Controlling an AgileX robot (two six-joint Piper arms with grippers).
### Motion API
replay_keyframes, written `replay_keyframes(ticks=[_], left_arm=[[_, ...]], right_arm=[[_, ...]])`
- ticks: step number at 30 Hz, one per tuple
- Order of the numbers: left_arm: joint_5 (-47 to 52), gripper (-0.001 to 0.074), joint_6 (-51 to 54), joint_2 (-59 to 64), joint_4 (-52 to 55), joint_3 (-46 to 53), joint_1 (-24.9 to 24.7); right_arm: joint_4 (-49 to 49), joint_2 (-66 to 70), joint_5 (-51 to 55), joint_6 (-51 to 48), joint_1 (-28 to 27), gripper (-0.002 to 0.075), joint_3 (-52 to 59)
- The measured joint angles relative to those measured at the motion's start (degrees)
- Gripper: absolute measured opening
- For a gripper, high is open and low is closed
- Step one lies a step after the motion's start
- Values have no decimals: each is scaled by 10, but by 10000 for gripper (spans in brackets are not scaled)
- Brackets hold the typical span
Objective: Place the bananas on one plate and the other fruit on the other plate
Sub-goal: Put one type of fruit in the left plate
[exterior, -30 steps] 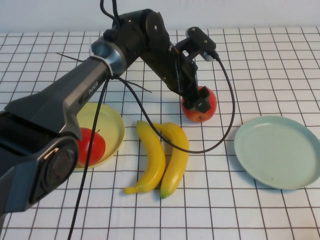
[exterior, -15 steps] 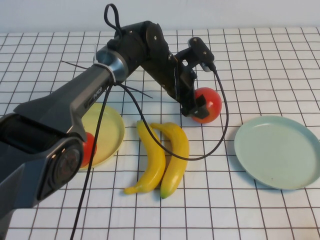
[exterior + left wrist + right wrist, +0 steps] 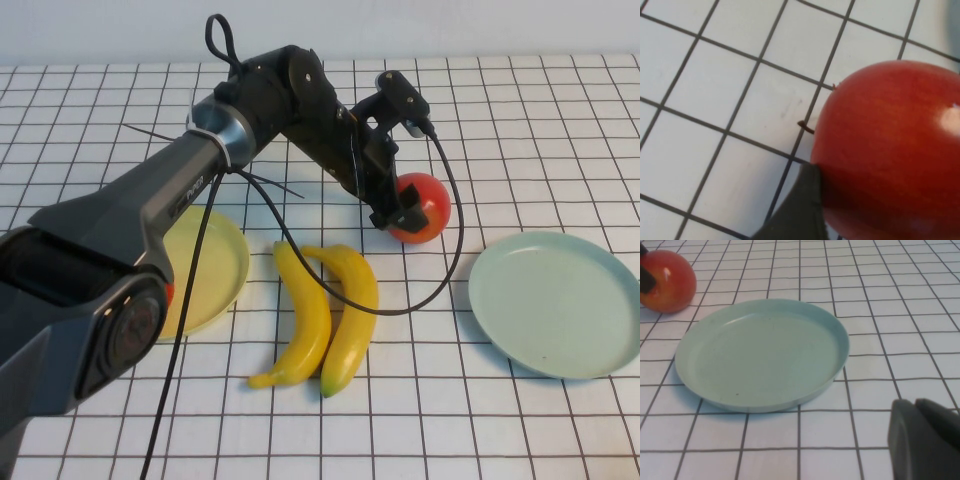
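The left gripper (image 3: 405, 212) is open beside a red apple (image 3: 424, 206) beyond the two bananas (image 3: 325, 312), between the yellow plate (image 3: 215, 262) and blue-green plate (image 3: 556, 301). The right gripper (image 3: 925, 440) sits near the blue-green plate; it is shut and empty.

A robot test bench in a lab rather than a home: a white gridded cloth (image 3: 520, 420) covers the whole table, a plain pale wall (image 3: 450, 25) closes it at 12 o'clock, and a cabled black arm (image 3: 200, 170) reaches in from 8 o'clock over glossy, prop-like fruit.
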Motion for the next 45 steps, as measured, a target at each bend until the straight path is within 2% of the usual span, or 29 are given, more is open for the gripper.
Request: replay_keyframes(ticks=[14,20,25,29,33,38,45], left_arm=[[4,666,-3,-3,8,1,2],[9,595,-17,-3,8,1,6],[25,594,-21,-16,19,5,7],[74,593,-66,-51,78,-6,10],[117,593,-161,-104,189,-21,13],[125,592,-237,-182,303,36,25],[127,592,-266,-237,291,178,101]], right_arm=[[0,0,0,0,0,-17,0],[0,0,0,0,0,-17,0],[0,0,0,0,0,-17,0],[0,0,0,0,0,-17,0],[0,0,0,0,0,-17,0],[0,0,0,0,0,-17,0],[0,0,0,0,0,-17,0]])
